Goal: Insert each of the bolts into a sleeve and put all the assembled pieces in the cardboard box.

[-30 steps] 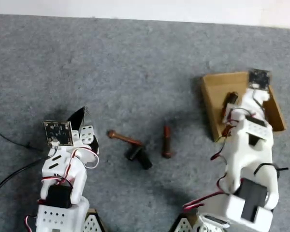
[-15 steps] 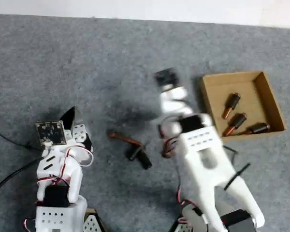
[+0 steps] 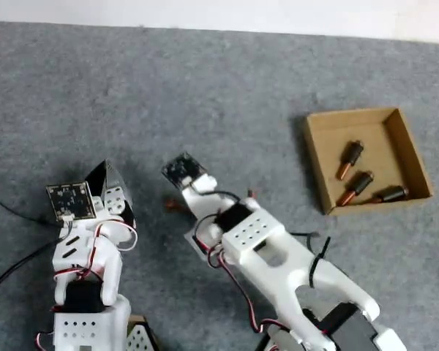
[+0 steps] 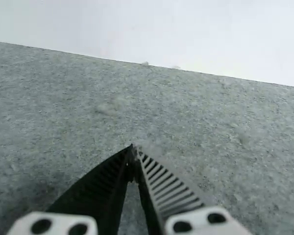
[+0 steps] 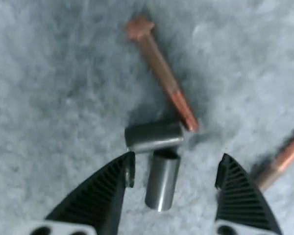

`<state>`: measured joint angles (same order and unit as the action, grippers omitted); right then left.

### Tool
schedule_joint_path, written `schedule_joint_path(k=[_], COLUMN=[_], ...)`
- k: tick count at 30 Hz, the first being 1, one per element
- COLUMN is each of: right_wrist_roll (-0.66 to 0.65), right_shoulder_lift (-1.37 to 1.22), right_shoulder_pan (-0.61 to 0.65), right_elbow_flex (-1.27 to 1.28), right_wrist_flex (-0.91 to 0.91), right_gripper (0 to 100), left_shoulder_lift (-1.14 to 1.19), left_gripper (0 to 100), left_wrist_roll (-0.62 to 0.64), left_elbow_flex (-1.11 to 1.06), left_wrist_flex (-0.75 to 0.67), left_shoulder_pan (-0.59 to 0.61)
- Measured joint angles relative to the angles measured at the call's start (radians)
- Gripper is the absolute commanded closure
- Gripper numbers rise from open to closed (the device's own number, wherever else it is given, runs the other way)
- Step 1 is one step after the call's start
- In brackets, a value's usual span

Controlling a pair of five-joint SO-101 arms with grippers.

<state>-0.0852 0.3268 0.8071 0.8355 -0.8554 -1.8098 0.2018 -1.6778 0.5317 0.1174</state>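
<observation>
Looking down from above, the right arm reaches across the middle of the grey worktop (image 3: 205, 80) and covers much of what lies under it. The head end of one bolt (image 3: 173, 205) pokes out on one side of the arm and the tip of a second bolt (image 3: 250, 194) on the other. The arm's own wrist camera shows what it hides: the right claw (image 5: 176, 169) hangs wide open and empty just above two dark sleeves. The first sleeve (image 5: 153, 137) lies crosswise to the claw. The other sleeve (image 5: 161, 182) lies at a right angle to it, one end butted against its side, between the spread fingers. The bolt lies on a slant, with its head away from the claw and its tip right by the end of the first sleeve. The second bolt lies apart, off to one side. The left claw (image 4: 133, 155) is closed on nothing, its tips meeting, held up over bare worktop well away from the parts. The cardboard box (image 3: 315, 161) sits off to the side with three assembled pieces inside. The far piece (image 3: 349, 157) and the middle piece (image 3: 355, 188) both slant with their copper ends towards the arms, and the near piece (image 3: 390, 194) lies along the front wall.
</observation>
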Motion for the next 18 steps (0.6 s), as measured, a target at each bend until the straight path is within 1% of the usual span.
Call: schedule_joint_path(k=[5, 12, 18], right_wrist_roll=[0.000, 0.000, 0.000], right_shoulder_lift=[0.000, 0.000, 0.000], right_shoulder_pan=[0.009, 0.100, 0.101], right_elbow_flex=[0.041, 0.078, 0.083], right_wrist_flex=[-0.008, -0.009, -0.009], right_gripper=[75.7, 75.7, 75.7], left_shoulder_lift=[0.000, 0.000, 0.000], left_gripper=[99, 99, 99], left_wrist_roll=[0.000, 0.000, 0.000], left_elbow_flex=[0.000, 0.000, 0.000], left_wrist_flex=[0.000, 0.000, 0.000], left_shoulder_pan=[0.000, 0.000, 0.000])
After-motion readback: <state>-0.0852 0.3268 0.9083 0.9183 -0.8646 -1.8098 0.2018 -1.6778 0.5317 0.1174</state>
